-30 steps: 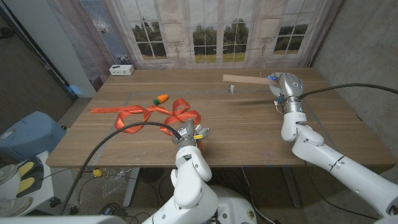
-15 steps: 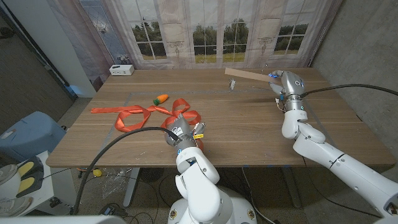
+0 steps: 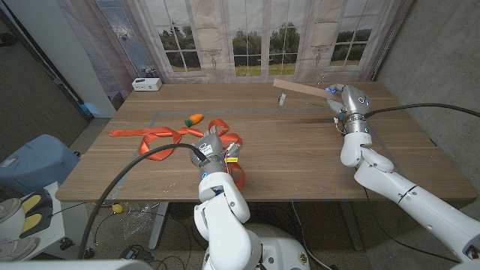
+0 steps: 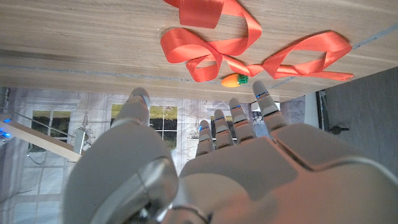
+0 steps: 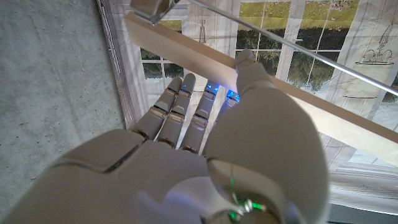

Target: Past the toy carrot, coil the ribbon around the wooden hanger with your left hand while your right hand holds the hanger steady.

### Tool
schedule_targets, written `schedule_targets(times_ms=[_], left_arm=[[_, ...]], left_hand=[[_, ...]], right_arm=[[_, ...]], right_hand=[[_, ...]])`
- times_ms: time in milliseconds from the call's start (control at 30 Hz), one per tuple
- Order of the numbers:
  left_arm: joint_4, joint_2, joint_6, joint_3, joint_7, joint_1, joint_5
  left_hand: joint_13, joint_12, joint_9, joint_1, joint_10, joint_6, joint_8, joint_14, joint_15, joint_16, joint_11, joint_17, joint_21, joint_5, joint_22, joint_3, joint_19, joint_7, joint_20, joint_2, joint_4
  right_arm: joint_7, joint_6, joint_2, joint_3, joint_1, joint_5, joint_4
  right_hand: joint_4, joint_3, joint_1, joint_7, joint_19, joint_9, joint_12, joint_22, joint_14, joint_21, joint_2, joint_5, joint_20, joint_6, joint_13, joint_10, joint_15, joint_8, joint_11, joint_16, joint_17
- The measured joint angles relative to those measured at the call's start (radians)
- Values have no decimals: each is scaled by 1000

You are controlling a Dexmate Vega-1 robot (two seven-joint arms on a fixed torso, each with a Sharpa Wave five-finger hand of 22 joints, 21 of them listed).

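An orange-red ribbon (image 3: 169, 136) lies in loops on the left half of the wooden table (image 3: 300, 157), with the toy carrot (image 3: 195, 118) just behind it. My left hand (image 3: 214, 148) hovers over the ribbon's right loops near the front edge, fingers spread and holding nothing. The left wrist view looks past this hand (image 4: 205, 162) to the ribbon (image 4: 211, 43) and carrot (image 4: 235, 79). At the back right, my right hand (image 3: 346, 100) grips one end of the wooden hanger (image 3: 300, 88) and holds it off the table. Its fingers (image 5: 186, 102) wrap the hanger's bar (image 5: 323, 115).
A white box (image 3: 147, 84) stands at the table's back left corner. A blue bin (image 3: 30, 169) sits on the floor left of the table. Curtained windows run behind the far edge. The hanger's metal clip (image 3: 282, 99) hangs down at its free end.
My left hand has moved left and away from the front edge, onto the ribbon's right loops. My right hand has held the hanger nearly in place.
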Motion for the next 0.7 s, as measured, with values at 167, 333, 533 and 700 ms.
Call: schedule_targets(times_ms=[167, 333, 533, 700], left_arm=[[-37, -7, -103, -41, -123, 16, 83], [-59, -41, -171, -72, -212, 30, 146], [-60, -85, -192, -83, -248, 44, 190], [-60, -110, -200, -88, -265, 53, 214]], left_hand=[[-3, -6, -2, 5, 0, -10, 0, -5, 5, 0, 0, 0, -8, 0, 0, -6, -4, -1, 0, -6, -2], [-3, -5, -2, -38, -4, -29, 0, 15, 8, 10, 17, -2, -8, 0, 2, -36, 23, 19, -2, -27, 28], [-3, 3, 1, -89, 11, -18, 4, 40, 14, 22, 32, 3, -8, 0, 3, -60, 58, 40, 0, -24, 51], [-3, 3, 1, -90, 11, -18, 4, 40, 14, 22, 32, 3, -8, 0, 3, -60, 58, 40, 0, -24, 51]], right_arm=[[-10, 5, 5, 6, -4, 9, 4], [-19, 9, 10, 9, -6, 17, 10], [-25, 13, 13, 9, -6, 22, 14], [-28, 14, 15, 10, -6, 23, 16]], right_hand=[[-1, -1, 0, -7, 0, 0, 0, 0, 5, 1, 0, 0, 0, 7, 0, 0, -6, 0, 0, 0, 0], [1, -7, 0, -7, 0, 0, -3, 0, 5, 1, 0, 0, 0, 7, 0, 6, -6, -1, 2, -2, 0], [0, -8, 4, -7, 0, 0, -4, 0, 5, 1, -4, 0, 0, 7, -1, 6, -6, -2, 2, -4, 5], [-1, -10, 11, -7, 0, 0, -8, 0, 5, 1, 2, -1, 0, 7, -1, 6, -6, -3, 2, -4, 5]])
